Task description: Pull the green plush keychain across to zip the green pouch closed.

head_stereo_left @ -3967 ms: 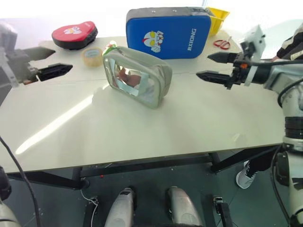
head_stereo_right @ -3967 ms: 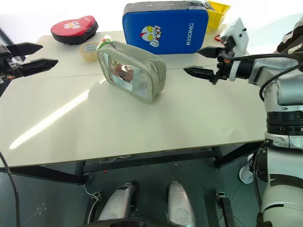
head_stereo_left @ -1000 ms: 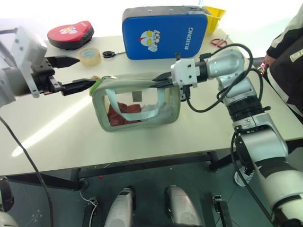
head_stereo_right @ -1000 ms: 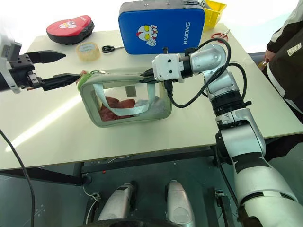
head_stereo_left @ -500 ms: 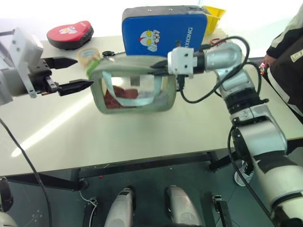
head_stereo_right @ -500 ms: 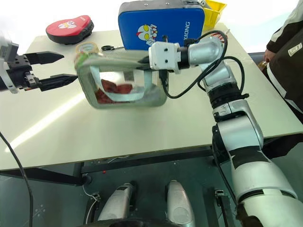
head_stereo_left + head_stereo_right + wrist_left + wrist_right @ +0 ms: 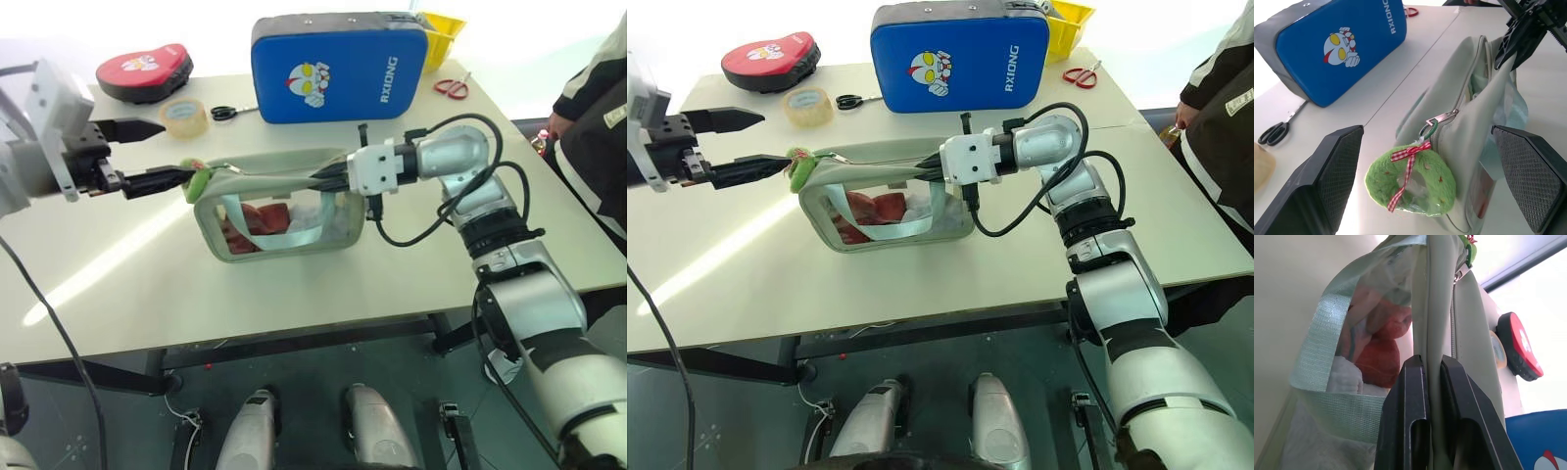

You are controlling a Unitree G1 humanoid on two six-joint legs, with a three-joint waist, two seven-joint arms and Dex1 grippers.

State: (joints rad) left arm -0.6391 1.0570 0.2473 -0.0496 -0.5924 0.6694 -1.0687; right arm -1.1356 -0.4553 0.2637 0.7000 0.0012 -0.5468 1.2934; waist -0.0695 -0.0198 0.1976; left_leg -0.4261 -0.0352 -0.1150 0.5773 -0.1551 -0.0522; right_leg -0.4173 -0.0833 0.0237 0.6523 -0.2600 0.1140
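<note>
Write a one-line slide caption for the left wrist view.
Open left end effector flanks the green plush keychain clipped to the green pouch, whose far end the right end effector pinches.

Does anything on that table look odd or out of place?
The pale green fabric pouch sags askew: the right gripper pinches its top edge, pulling it taut, while its fuzzy lime-green ring keychain dangles at the far end between the left gripper's open fingers.

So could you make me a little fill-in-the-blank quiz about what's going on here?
1. The right gripper is shut on the top edge of the green ____.
2. The left gripper has its fingers wide ____.
3. The green plush keychain carries a red-and-white checked ____.

Missing words: pouch; open; ribbon
</note>
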